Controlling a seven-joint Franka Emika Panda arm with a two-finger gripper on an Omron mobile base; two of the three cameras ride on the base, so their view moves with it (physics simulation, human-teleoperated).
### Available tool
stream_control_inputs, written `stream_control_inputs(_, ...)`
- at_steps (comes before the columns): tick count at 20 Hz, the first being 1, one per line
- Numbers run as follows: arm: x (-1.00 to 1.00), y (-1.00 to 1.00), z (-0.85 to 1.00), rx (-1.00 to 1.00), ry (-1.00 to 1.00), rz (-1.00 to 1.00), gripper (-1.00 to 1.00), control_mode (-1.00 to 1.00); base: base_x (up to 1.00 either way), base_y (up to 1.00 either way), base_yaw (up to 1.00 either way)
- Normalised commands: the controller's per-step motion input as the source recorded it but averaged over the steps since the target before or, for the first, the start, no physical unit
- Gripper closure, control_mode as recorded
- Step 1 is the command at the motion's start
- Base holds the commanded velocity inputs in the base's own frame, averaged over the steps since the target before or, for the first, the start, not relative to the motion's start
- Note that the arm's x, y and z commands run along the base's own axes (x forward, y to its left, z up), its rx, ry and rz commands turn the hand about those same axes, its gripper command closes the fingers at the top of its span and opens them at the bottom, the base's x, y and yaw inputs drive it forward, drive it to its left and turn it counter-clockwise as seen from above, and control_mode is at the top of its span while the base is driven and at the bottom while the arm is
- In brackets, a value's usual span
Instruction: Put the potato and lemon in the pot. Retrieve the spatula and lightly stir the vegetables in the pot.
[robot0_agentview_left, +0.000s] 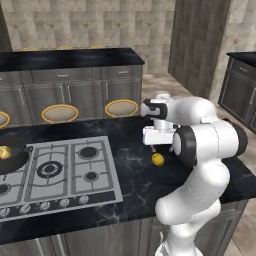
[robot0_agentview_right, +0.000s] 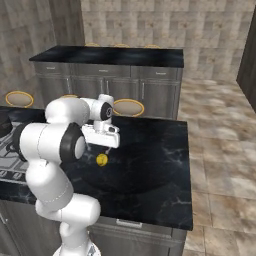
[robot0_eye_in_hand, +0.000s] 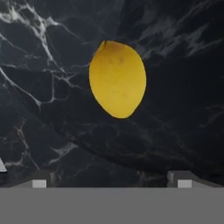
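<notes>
The lemon (robot0_eye_in_hand: 117, 79) is lying alone on the black marble counter (robot0_agentview_left: 130, 172), right of the stove (robot0_agentview_left: 60, 172), and nothing is touching it. The gripper (robot0_eye_in_hand: 111, 181) is hanging directly above it with its jaws standing wide apart and holding nothing. At the far left of the left base view, the pot (robot0_agentview_left: 11, 157) is sitting on a burner with one yellow lump, by its look the potato (robot0_agentview_left: 4, 152), already resting inside. Judged from this, one of two vegetables is placed; the lemon pickup is only being approached. Remaining: grasping and carrying the lemon across the stove to the pot, fetching the spatula, and stirring.
</notes>
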Motion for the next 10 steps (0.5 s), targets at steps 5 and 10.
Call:
stream_control_inputs(5,0.02,0.0,-0.21,0.0,0.0,0.03,-1.0,-1.0,0.0,0.0,0.0)
stream_control_inputs(10,0.16,0.0,-0.35,0.0,-0.01,0.02,-1.0,-1.0,0.0,0.0,0.0)
